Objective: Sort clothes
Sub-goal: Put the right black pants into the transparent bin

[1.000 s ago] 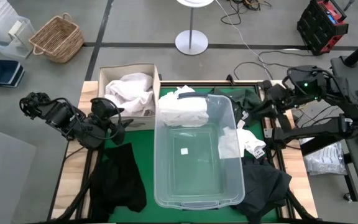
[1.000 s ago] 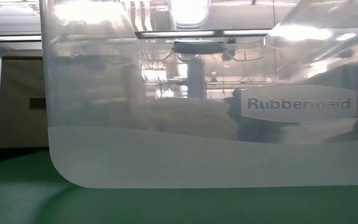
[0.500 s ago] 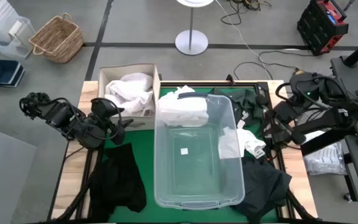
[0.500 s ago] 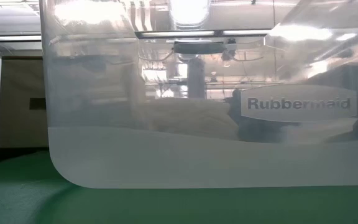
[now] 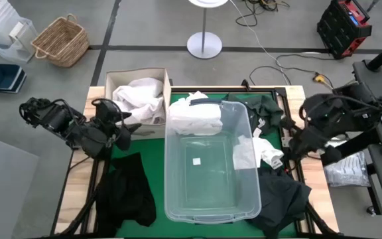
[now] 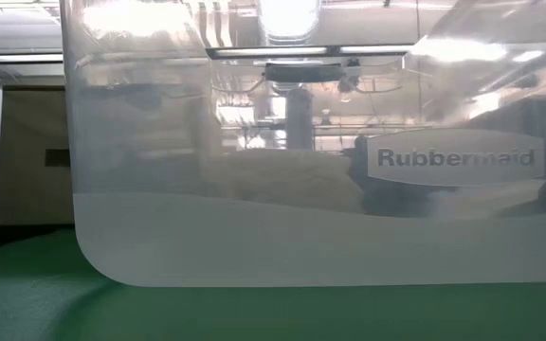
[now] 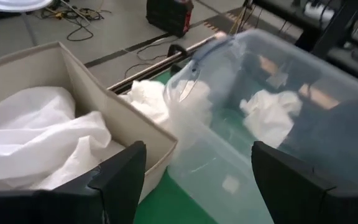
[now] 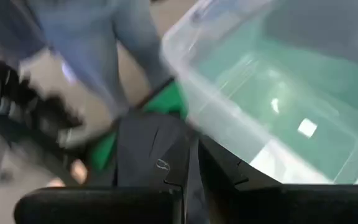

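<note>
Green-topped desk (image 5: 152,162) on grey floor. White clothes (image 5: 139,97) heaped in cardboard box (image 5: 115,79) at far left corner, more lying beyond clear tub's (image 5: 207,206) far rim; dark ones along left and right edges. Left claw (image 5: 126,133) spread wide, empty, beside box. Right claw (image 5: 290,147) clenched, at right edge.

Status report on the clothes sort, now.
Left tool open, empty, beside cardboard box. Right tool at table's right edge, state unclear. White clothes in box; dark garment unsorted. Clear tub mid-table.

overhead, table-level, two wrist views; shared tub (image 5: 207,162)
</note>
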You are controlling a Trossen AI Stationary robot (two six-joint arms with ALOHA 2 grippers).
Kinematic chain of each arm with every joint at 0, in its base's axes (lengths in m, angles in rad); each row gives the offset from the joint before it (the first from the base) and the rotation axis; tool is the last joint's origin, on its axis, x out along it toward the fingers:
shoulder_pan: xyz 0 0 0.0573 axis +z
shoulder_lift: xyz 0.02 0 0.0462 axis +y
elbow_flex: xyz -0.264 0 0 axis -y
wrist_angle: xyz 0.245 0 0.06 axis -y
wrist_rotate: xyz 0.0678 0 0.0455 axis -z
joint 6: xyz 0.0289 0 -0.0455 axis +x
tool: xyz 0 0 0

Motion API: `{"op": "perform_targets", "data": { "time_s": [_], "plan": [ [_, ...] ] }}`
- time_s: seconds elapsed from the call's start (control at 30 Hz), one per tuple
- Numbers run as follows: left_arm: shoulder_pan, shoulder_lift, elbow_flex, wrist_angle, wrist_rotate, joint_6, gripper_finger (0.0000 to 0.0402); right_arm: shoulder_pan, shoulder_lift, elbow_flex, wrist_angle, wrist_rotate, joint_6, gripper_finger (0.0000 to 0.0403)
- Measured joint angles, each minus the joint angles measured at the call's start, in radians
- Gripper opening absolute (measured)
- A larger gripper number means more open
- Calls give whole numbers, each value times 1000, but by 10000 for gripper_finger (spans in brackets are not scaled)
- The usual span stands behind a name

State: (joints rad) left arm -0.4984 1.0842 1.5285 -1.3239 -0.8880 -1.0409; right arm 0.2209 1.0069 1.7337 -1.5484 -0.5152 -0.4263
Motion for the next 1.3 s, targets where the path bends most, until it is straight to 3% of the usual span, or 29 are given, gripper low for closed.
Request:
{"op": "perform_targets", "data": {
  "time_s": [0.2, 0.53, 0.73, 0.87, 1.1, 1.3],
  "plan": [
    [0, 1, 94, 0, -91, 25, 267, 64, -52, -71, -18, 144, -98, 26],
    [1, 1, 214, -6, -177, 39, 267, 72, -72, -279, 29, 200, 23, 26],
    [1, -2, 227, -26, -177, 76, 267, 130, -114, -472, 101, 185, -38, 26],
    [1, -3, 227, -30, -177, 90, 267, 171, -199, -594, 227, 176, 37, 26],
    [1, 1, 227, -31, -194, 96, 267, 235, -285, -778, 330, 272, 274, 10],
    [1, 6, 226, -31, -205, 115, 267, 292, -284, -914, 376, 176, 355, 9]
  ]
}}
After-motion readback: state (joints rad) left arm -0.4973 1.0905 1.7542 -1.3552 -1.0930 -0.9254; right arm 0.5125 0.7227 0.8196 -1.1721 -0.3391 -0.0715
